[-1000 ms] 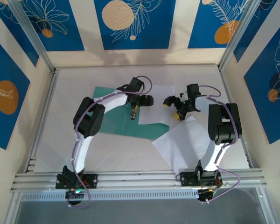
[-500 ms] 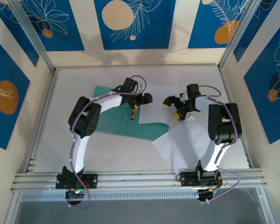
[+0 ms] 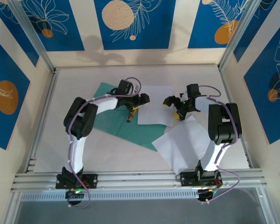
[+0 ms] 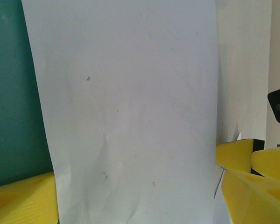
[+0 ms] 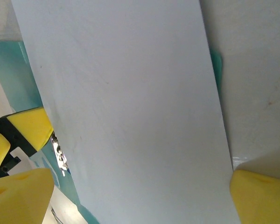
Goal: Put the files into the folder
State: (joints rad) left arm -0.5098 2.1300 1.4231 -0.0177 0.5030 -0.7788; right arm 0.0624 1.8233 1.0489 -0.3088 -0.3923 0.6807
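as a white sheet (image 3: 155, 106) was seen on the folder (image 3: 111, 125) at centre frame | left gripper (image 4: 137, 198) and right gripper (image 3: 172, 109) were seen open

Blue leaf-patterned panels (image 3: 149, 28) wall a pale table (image 3: 60, 154).

We see the teal-green folder (image 3: 113, 125) lying open and flat, a small metal clip (image 3: 129, 117) at its spine. One plain white sheet (image 3: 155, 109) lies over its right leaf; the other sheet (image 3: 184, 142) rests askew, its corner meeting the folder's near right edge.
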